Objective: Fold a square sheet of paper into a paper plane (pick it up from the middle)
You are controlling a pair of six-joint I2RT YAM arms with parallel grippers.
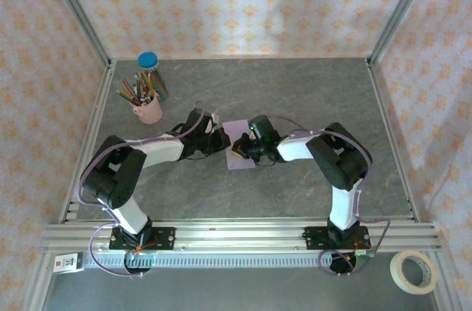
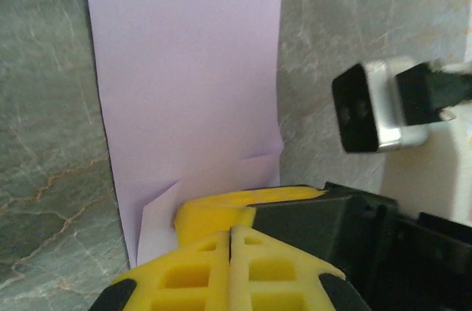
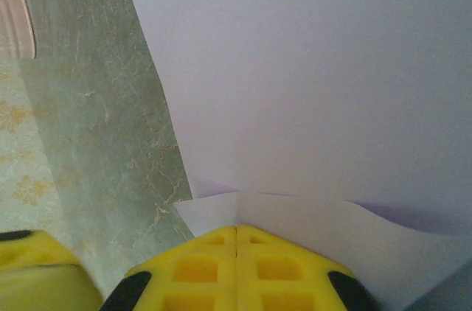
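Lilac in colour, the thin folded paper sheet [image 1: 236, 133] runs 12 to 6 o'clock; the left hand [image 1: 221, 141] is just above its 9 o'clock edge, the right hand [image 1: 243, 150] on the sheet near that edge, both closed.

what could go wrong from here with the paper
Only the right fingers are shut on the sheet of paper; pulling could tear it. The edge by the left fingers is buckled, so a stray crease may set. They work very close together and might bump.

Top view high behind, looking down, both wrist views close, sharing the paper sheet [image 1: 237, 131]
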